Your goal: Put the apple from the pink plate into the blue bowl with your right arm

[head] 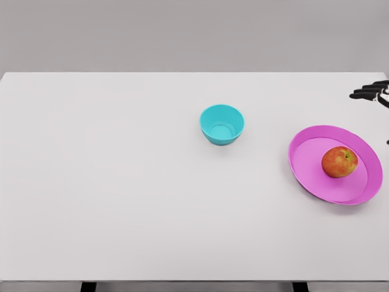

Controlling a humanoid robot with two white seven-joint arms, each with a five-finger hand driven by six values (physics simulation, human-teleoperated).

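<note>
Your round red-orange apple (339, 162) sits on the shallow pink plate (310, 176), well right of the small blue bowl (222, 124). Right hand (371, 92) at the frame edge — dark fingers spread, holding nothing. It's smooth and round, so a sloppy grab could roll it off.

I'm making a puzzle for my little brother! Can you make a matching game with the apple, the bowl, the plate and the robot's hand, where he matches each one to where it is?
Things:
1. apple
2. blue bowl
3. pink plate
4. right hand

Places:
A. at the right edge of the picture, above the table, beyond the plate
B. near the middle of the table, empty
C. lying on the plate
D. on the right side of the table, right of the bowl

Right pairs: 1-C, 2-B, 3-D, 4-A
</note>
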